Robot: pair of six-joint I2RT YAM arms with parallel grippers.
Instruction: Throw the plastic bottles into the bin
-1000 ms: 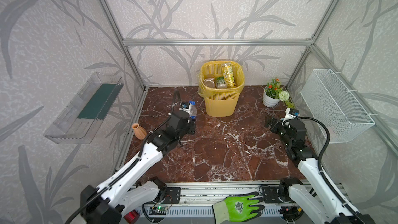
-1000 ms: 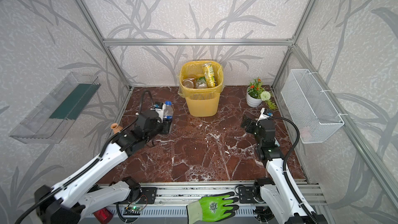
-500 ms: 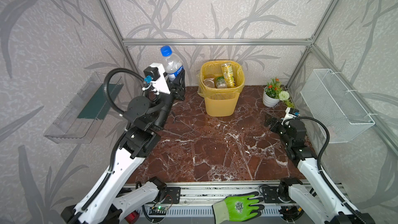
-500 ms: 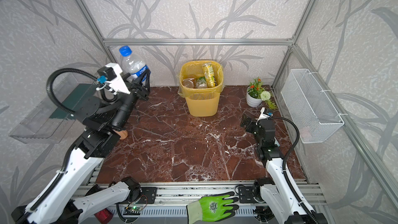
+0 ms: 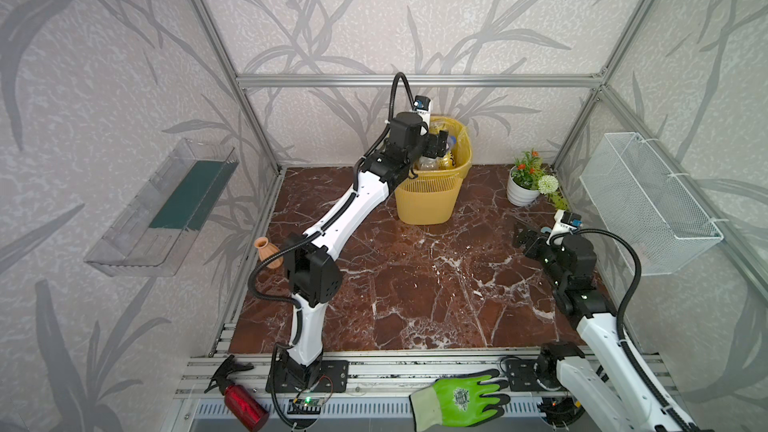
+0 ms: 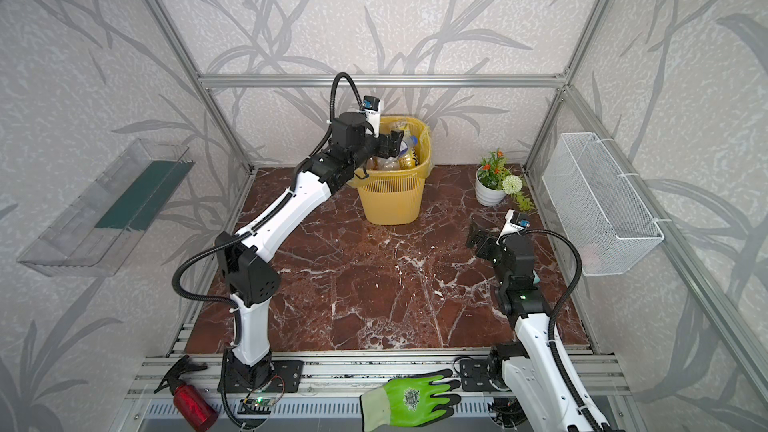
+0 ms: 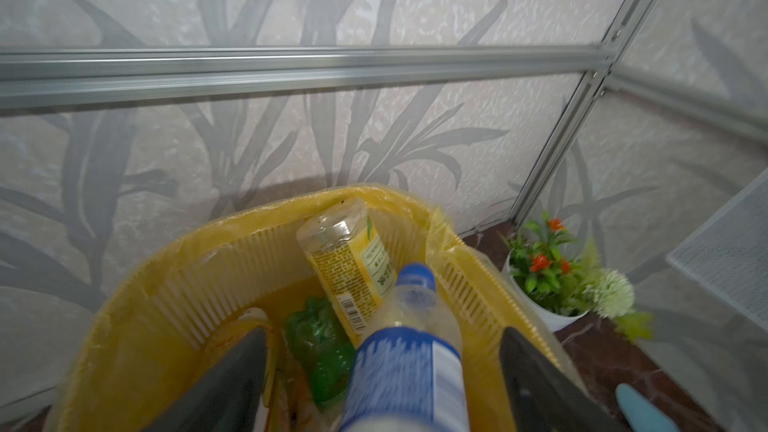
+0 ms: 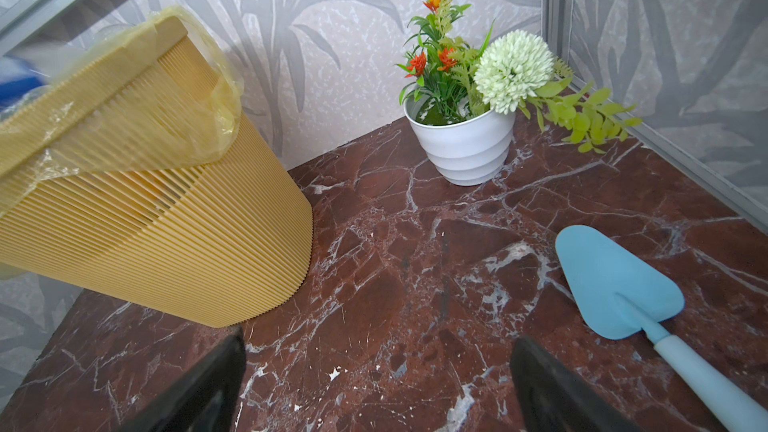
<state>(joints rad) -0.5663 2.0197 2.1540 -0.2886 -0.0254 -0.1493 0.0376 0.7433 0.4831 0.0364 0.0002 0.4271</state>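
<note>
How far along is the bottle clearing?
Done: a yellow-labelled bottle and a green bottle lie in the bin. In hand: a blue-labelled bottle, blurred, sits inside the open left pincer, touching neither finger, above the bin. Left: both top views show no bottle on the marble table; the right pincer is open and empty. Likely the last one.

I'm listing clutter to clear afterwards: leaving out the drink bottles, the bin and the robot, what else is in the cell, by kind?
Terracotta vase: 1
Potted plant: 1
Blue trowel: 1
Red sprayer: 1
Green glove: 1
White wire basket: 1
Clear tray: 1
Total: 7
</note>
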